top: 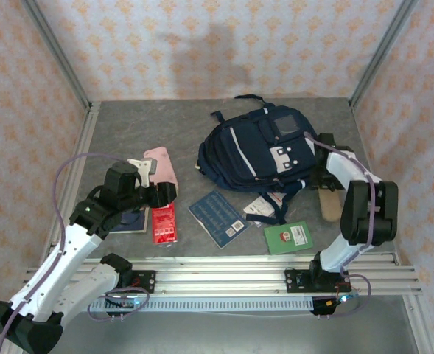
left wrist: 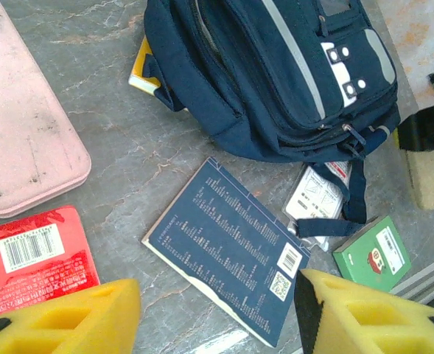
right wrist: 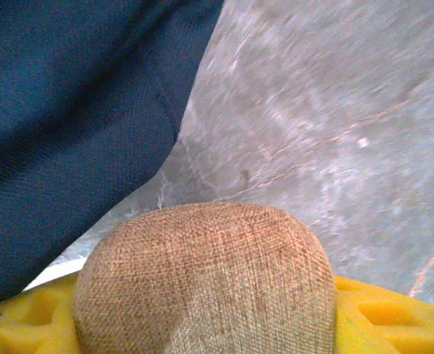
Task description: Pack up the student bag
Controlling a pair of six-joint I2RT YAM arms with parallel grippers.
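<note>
R claw (right wrist: 209, 328) round burlap pouch (right wrist: 202, 258)

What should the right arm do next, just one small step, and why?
Probably lift straight up a little. The right gripper grips the tan pouch, which lies on the table beside the backpack; raising it should free it for carrying into the bag.

Ahead of our left gripper (left wrist: 217, 310), bare table (left wrist: 121, 151) runs between the pink case (left wrist: 25, 133) and the backpack (left wrist: 275, 81); a blue booklet (left wrist: 224, 247) lies underneath.
</note>
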